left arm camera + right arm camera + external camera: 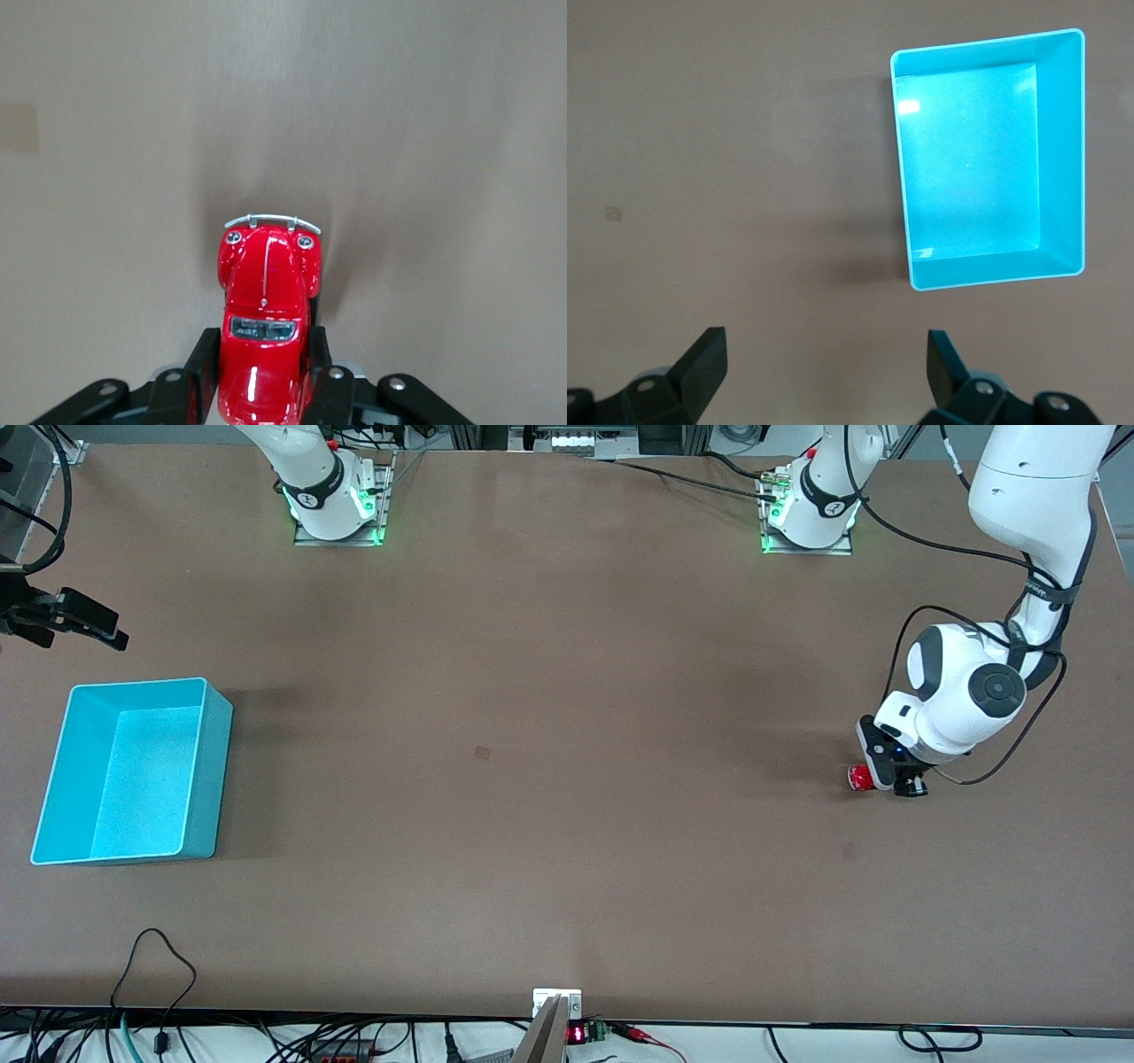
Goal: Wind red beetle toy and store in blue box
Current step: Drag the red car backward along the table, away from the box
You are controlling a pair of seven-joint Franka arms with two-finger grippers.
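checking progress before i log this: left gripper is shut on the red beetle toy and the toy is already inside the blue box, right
Not quite. The left gripper is shut on the red beetle toy, but the front view shows the toy down at the table at the left arm's end, while the blue box sits empty at the right arm's end.

Even overhead light falls on the brown table [567,779], bright and without harsh glare. The blue box [133,771] throws a soft shadow toward the table's middle, and a white glint marks its floor. The red beetle [266,328] shines with sharp highlights above a blurred shadow.
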